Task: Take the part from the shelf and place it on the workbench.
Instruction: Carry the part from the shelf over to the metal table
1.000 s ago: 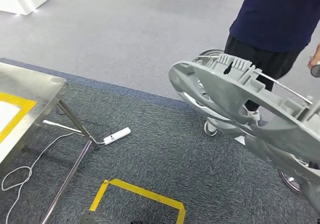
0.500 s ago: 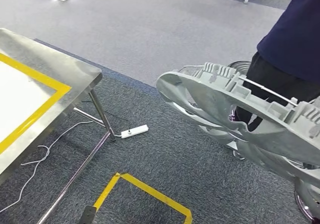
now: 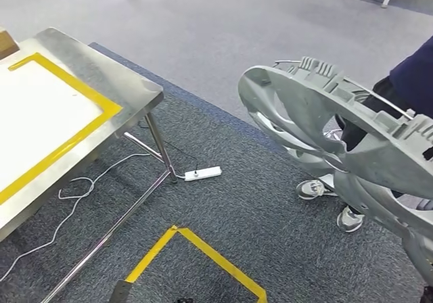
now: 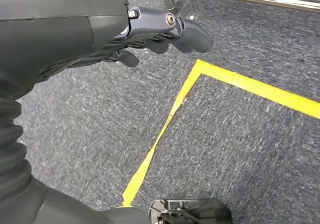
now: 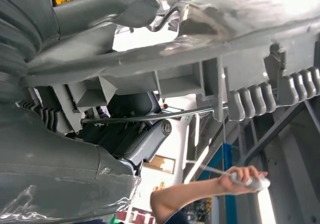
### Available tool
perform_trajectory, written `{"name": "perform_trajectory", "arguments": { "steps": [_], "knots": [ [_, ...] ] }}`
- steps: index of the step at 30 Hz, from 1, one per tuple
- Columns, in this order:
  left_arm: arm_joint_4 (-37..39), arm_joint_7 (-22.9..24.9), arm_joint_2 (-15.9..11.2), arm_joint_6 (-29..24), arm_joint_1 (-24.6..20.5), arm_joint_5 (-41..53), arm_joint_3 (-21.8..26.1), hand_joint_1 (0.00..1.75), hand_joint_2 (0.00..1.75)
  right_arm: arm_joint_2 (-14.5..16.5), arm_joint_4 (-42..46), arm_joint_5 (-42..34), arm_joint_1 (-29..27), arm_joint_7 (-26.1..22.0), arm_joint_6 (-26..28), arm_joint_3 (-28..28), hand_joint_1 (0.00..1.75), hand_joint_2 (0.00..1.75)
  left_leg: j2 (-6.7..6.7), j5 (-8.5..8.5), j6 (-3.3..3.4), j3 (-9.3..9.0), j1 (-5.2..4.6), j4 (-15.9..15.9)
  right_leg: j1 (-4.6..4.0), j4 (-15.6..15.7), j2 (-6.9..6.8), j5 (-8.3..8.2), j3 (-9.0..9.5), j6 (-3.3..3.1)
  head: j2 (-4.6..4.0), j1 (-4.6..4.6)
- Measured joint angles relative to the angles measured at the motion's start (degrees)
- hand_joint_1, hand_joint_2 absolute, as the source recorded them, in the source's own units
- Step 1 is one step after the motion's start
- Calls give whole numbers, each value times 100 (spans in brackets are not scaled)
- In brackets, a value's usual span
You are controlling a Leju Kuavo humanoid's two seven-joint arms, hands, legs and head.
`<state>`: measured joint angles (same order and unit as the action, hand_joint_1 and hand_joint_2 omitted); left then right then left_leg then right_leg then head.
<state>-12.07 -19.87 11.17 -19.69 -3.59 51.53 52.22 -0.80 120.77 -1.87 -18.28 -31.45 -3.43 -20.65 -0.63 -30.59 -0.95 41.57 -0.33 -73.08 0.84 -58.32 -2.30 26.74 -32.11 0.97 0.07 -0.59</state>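
- Nearest, the left hand [image 4: 158, 31] is carried low over the carpet with fingers held out open and empty, so no support is offered to the part
- Next, the grey part [image 3: 337, 134] is gripped by the right hand [image 5: 139, 139] alone; being long and held out in the air, it could sag or slip
- Further off, the person [image 3: 408, 80] beside it could be struck
- Lastly, the workbench [image 3: 128, 90] corner could be clipped

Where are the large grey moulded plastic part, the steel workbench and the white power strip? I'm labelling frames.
Large grey moulded plastic part [image 3: 306, 117]: head view, on its broad curved face.
Steel workbench [image 3: 122, 86]: head view, bare metal near its corner.
White power strip [image 3: 203, 174]: head view, mid-body.
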Motion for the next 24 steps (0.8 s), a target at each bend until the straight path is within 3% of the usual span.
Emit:
{"name": "perform_trajectory", "arguments": {
  "steps": [1,3,5,7,8,10,12,13,14,15,16,17,19,21,23,24],
  "knots": [
    [0,-22,-13,13,-18,4,-1,0,175,-20,9,85,11,14,40,-1,175,175,33,200,14,-159,-3,312,-2,0,-57,7,15,6,0,1],
    [0,-40,-41,22,-80,2,-2,0,175,-74,28,242,10,57,102,4,175,175,239,527,60,-567,-32,1110,-25,-12,-159,35,40,38,0,4],
    [0,-82,-62,53,-152,-84,1,0,175,-133,37,324,-3,99,135,14,175,175,373,598,109,-747,-64,1517,-59,-19,-256,59,44,90,0,-2],
    [0,-186,-81,133,-192,-160,8,0,175,-184,35,366,-7,120,163,30,175,175,277,594,164,-735,-66,1563,-64,-7,-345,72,53,147,0,-10],
    [0,-236,-91,170,-203,-149,9,0,175,-203,35,379,-6,121,176,40,175,175,220,604,191,-738,-55,1578,-53,-37,-301,104,44,178,0,-16],
    [0,-258,-106,190,-233,-34,-8,0,175,-232,33,386,-2,110,193,62,175,175,110,626,250,-757,-21,1603,-30,-396,-52,314,-121,234,0,-41],
    [0,-178,-116,145,-263,77,-40,0,175,-259,17,387,17,102,195,104,175,175,-1,628,279,-760,-12,1603,-22,-1172,168,654,-513,264,0,-70],
    [0,-128,-121,122,-265,88,-54,0,175,-277,1,386,28,102,197,134,175,175,-61,629,284,-762,-12,1603,-23,-1512,196,757,-703,273,0,-77],
    [0,-86,-128,108,-259,69,-59,0,175,-299,-18,384,42,102,203,167,175,175,-125,628,285,-765,-11,1602,-22,-1680,205,757,-818,279,0,-78],
    [0,-46,-134,102,-246,42,-60,0,175,-324,-39,379,62,103,212,197,175,175,-193,627,283,-774,-8,1602,-17,-1609,210,637,-816,281,0,-76],
    [0,-12,-139,107,-230,19,-60,0,175,-350,-57,369,91,102,224,222,175,175,-263,623,275,-787,-1,1600,-8,-1310,231,426,-696,282,0,-76],
    [0,16,-144,120,-211,9,-59,0,175,-375,-75,354,130,101,235,246,175,175,-331,617,261,-799,5,1598,14,-891,317,200,-510,291,0,-78],
    [0,67,-163,146,-179,10,-59,0,175,-414,-129,317,214,96,256,300,175,175,-460,614,203,-783,1,1575,69,-209,593,-32,-180,299,0,-81],
    [0,118,-192,141,-135,2,-58,0,175,-454,-190,284,273,89,281,355,175,175,-577,641,132,-729,7,1568,79,-47,715,-18,-92,257,0,-83],
    [0,162,-237,111,-68,-54,-40,0,175,-520,-243,280,321,83,314,418,175,175,-632,648,70,-695,28,1567,70,-47,593,-29,-84,175,0,-80],
    [0,176,-260,96,-41,-105,-21,0,175,-555,-267,284,343,80,337,450,175,175,-548,587,42,-653,23,1490,70,-38,525,-35,-76,130,0,-59]
  ]
}}
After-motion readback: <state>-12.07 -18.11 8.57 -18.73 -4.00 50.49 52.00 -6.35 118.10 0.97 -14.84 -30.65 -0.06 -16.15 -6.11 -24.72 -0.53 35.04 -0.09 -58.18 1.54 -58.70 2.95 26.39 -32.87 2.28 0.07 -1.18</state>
